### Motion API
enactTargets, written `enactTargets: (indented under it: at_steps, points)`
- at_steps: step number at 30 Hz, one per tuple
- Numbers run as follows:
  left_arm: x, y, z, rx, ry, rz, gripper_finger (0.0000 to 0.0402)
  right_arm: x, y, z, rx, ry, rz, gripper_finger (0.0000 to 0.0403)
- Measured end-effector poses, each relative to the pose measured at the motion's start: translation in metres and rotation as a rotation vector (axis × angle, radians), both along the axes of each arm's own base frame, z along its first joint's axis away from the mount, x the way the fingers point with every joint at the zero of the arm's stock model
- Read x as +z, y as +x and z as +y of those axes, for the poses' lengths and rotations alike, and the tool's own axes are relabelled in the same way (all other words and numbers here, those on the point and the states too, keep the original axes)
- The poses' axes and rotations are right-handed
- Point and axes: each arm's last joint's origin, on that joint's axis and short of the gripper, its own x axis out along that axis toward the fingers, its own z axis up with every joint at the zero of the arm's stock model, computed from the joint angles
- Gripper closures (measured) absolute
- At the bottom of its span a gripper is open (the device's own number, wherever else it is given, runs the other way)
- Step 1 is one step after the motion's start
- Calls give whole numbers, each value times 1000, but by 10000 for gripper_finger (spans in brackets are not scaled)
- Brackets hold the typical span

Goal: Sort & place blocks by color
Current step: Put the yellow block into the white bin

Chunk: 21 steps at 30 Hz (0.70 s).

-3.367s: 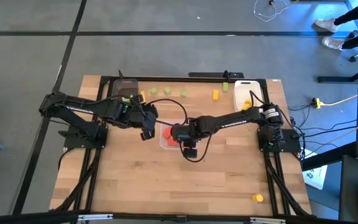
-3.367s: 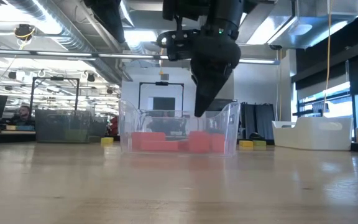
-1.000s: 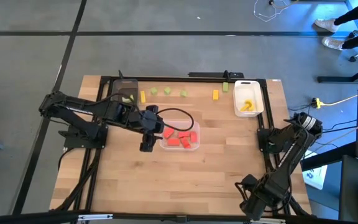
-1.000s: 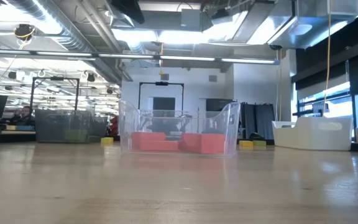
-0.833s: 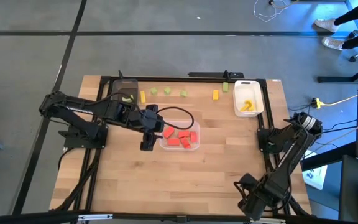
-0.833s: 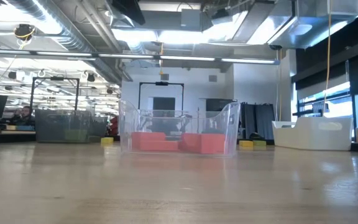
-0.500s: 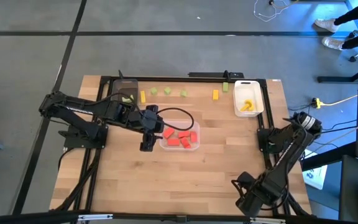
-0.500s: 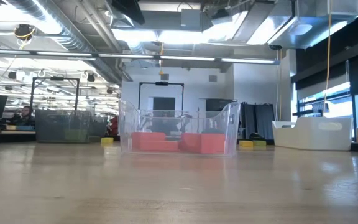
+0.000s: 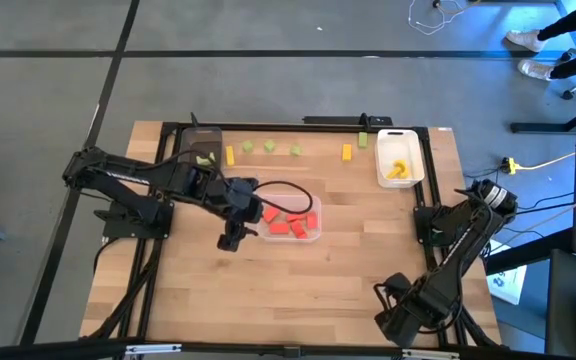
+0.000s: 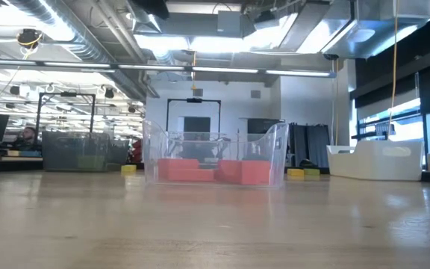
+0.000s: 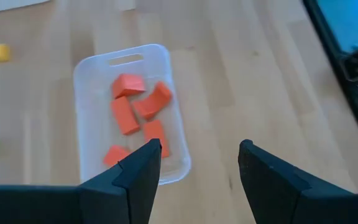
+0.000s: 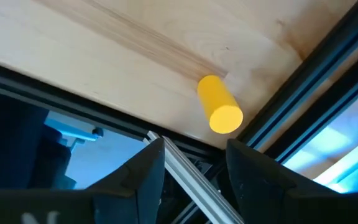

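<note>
At the table's near right corner a yellow cylinder block [image 12: 219,104] is seen lying beyond the parted, empty fingers of the right gripper [image 12: 191,171], while farther back the left gripper [image 11: 197,168], wide and empty, is held beside the clear tray [image 9: 313,235] of red blocks [image 9: 290,221].

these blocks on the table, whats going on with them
The robot is sorting blocks by color. Red blocks lie in the clear tray at mid-table, and a yellow piece sits in the white tray. The left gripper hangs open and empty beside the clear tray. The right gripper, open, is down at the table's near right corner, aimed at a stray yellow cylinder. Green and yellow blocks wait along the far edge.
</note>
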Motion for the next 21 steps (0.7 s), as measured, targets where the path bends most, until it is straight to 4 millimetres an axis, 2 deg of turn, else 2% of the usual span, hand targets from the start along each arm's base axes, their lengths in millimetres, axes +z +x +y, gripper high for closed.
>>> enactTargets:
  at_steps: [7,21]
  points:
    - [0,-1,-8,-44,-1,1,200,0,-1,0,-69,-21,21,231]
    - [0,-2,-12,-56,0,1,200,0,-17,6,-69,-60,56,231]
